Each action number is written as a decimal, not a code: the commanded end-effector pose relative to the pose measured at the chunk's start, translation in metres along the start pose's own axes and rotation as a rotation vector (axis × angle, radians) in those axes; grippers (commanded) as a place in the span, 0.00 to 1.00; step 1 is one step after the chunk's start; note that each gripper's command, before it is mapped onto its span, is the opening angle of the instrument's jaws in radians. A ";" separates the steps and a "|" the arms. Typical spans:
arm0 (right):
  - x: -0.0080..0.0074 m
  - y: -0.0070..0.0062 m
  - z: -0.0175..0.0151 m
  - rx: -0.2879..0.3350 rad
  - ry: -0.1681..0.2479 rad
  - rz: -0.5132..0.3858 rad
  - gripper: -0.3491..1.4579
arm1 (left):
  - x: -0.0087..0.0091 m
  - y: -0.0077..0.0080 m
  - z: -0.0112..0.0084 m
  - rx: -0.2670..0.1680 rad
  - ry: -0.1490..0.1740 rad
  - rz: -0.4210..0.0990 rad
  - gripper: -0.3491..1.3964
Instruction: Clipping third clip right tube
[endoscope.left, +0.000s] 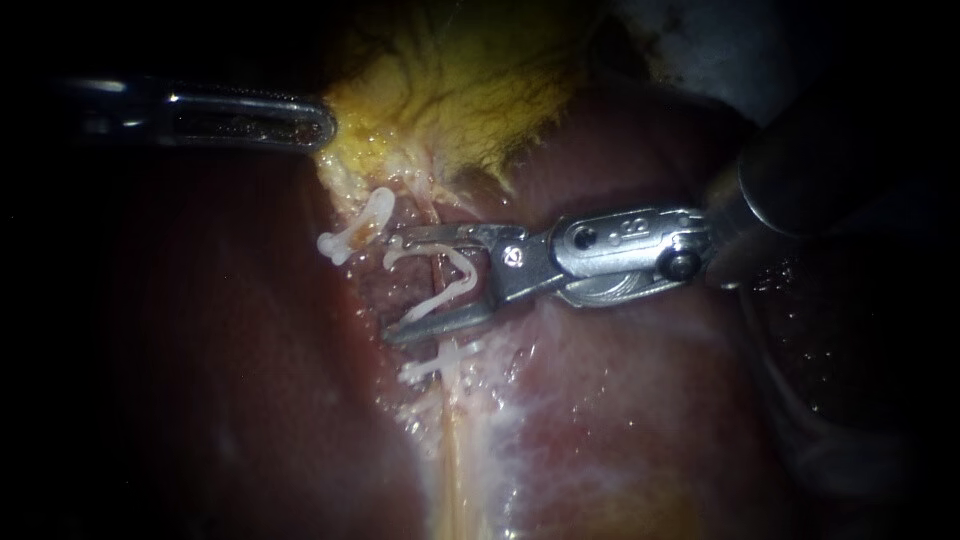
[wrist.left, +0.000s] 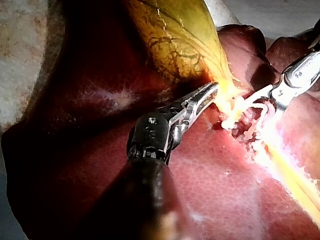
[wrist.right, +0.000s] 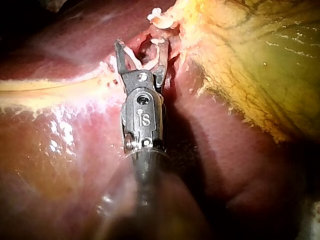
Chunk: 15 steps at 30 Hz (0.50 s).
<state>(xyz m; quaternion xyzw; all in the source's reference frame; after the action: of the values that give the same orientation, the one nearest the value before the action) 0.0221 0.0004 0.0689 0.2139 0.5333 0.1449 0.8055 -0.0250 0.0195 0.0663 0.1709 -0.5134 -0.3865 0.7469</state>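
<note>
Straddling the right tube (endoscope.left: 438, 262), the right tool (endoscope.left: 395, 288) held an open white clip (endoscope.left: 462, 278) between its spread jaws; the left tool (endoscope.left: 318, 125) gripped the gallbladder (endoscope.left: 450, 90).

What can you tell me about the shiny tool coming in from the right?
The right instrument is shiny grey metal: a dark shaft, a jointed wrist and two thin jaws. The jaws stand wide apart, each touching a leg of a white V-shaped clip held between them. They straddle a pale tube on the reddish liver.
</note>
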 end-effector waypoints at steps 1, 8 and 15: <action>0.0001 0.0000 -0.0001 0.001 0.000 0.000 0.52 | 0.0000 0.0000 0.0000 0.000 0.000 0.000 0.00; 0.0019 -0.0007 -0.0019 0.013 0.000 0.010 0.52 | 0.0000 0.0000 -0.0001 0.001 0.000 0.000 0.00; 0.0031 -0.0007 -0.0058 0.034 0.003 0.019 0.52 | 0.0001 0.0001 -0.0002 0.002 0.000 0.001 0.00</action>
<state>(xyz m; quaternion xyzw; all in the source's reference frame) 0.0176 0.0026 0.0639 0.2343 0.5346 0.1430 0.7993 -0.0248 0.0194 0.0663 0.1711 -0.5132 -0.3863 0.7471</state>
